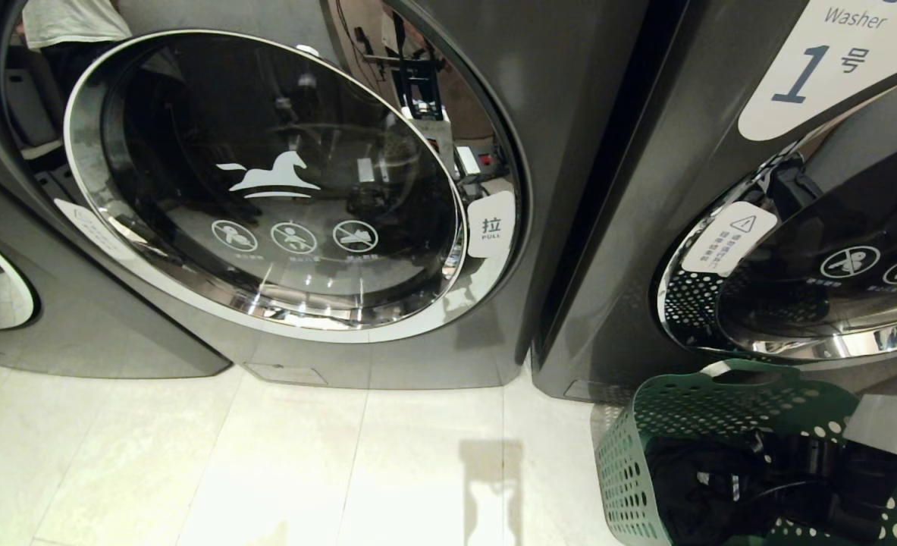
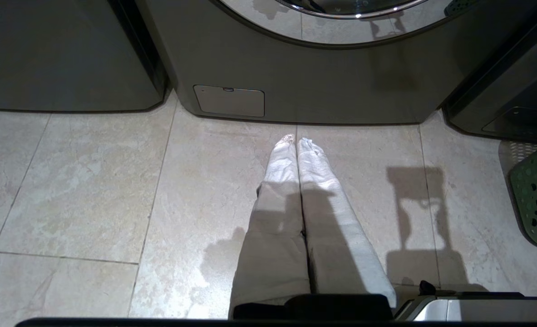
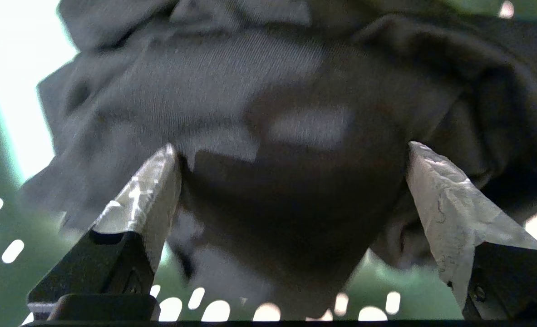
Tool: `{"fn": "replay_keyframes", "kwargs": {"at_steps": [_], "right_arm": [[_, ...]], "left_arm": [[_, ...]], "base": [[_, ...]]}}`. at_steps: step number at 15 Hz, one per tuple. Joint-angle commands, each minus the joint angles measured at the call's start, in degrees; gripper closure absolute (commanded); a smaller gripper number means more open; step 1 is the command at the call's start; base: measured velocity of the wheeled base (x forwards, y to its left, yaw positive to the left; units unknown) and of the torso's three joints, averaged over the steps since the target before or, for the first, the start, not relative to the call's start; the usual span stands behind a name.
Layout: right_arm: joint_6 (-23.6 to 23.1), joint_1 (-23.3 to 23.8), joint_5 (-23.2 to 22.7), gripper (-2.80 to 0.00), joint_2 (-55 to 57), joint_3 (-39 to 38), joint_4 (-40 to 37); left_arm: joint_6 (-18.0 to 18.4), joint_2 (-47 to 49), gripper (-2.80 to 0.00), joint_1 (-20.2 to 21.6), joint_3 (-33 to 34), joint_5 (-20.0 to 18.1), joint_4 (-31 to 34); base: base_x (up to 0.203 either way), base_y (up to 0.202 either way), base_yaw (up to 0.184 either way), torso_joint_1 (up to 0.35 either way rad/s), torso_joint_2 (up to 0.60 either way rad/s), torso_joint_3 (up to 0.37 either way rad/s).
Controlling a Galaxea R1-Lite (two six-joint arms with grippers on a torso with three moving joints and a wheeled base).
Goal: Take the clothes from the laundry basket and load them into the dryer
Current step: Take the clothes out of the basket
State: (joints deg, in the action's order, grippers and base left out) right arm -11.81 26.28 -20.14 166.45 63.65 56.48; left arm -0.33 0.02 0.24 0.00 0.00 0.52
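Reaching into the green laundry basket [image 1: 630, 455] at the near right, your right claw [image 3: 291, 181] has its fingers spread wide on either side of a bunched dark garment [image 3: 273, 113], set to close on a thick fold rather than a loose edge. That garment looks soft, crumpled and dark grey, heaped inside the basket. Your left claw [image 2: 295, 141] hangs parked over the floor [image 2: 91, 181], fingers pressed together. The dryer door [image 1: 266, 182] on the left looks shut, so you'll likely need it opened.
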Motion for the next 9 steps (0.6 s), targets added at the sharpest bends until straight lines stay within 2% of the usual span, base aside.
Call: {"fn": "replay_keyframes", "kwargs": {"at_steps": [1,4,9], "right_arm": [[0.14,-0.11,-0.09,-2.80,3.22,3.19,0.69],[0.31,-0.78,0.11,-2.80,6.18,7.53,1.00],[0.78,-1.67,0.09,-2.80,8.98,9.50,0.89]], "left_arm": [[-0.03,-0.11,0.00,0.02,0.09,0.00,0.00],[-0.03,-0.11,0.00,0.02,0.09,0.00,0.00],[-0.03,-0.11,0.00,0.02,0.09,0.00,0.00]], "base": [[0.000,0.000,0.000,0.000,0.00,0.000],[0.000,0.000,0.000,0.000,0.00,0.000],[0.000,0.000,0.000,0.000,0.00,0.000]]}}
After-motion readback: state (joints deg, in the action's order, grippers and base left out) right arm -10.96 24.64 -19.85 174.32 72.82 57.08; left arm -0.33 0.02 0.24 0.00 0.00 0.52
